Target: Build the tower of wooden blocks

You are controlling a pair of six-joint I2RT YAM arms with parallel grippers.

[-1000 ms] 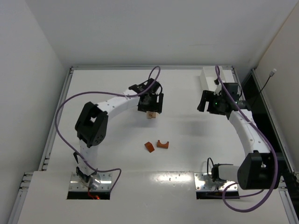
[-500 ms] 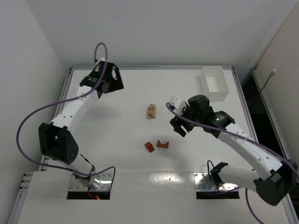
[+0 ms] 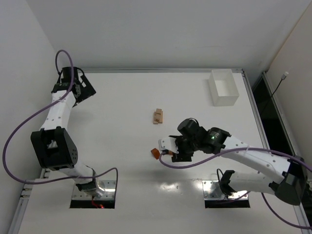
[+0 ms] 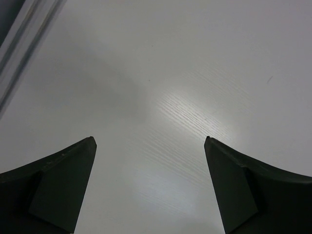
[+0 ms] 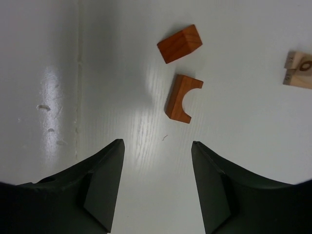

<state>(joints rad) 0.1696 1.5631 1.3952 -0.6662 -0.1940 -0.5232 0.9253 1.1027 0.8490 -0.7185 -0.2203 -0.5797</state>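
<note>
A small stack of pale tan blocks (image 3: 158, 116) stands mid-table; its edge shows in the right wrist view (image 5: 298, 69). An orange wedge (image 3: 156, 153) lies nearer the front, and shows in the right wrist view (image 5: 179, 44). An orange arch piece (image 5: 182, 98) lies flat beside it; in the top view my right gripper mostly covers it. My right gripper (image 3: 171, 150) (image 5: 157, 146) is open and empty, just short of the arch. My left gripper (image 3: 80, 91) (image 4: 150, 141) is open and empty over bare table at the far left back.
A white rectangular tray (image 3: 224, 87) stands at the back right. The table's raised rail (image 4: 24, 44) runs close to the left gripper. The right arm's forearm stretches across the front right of the table.
My left arm has swung away from the tan stack to the far left back. My right arm has come from the back right to the orange pieces at the front middle.
</note>
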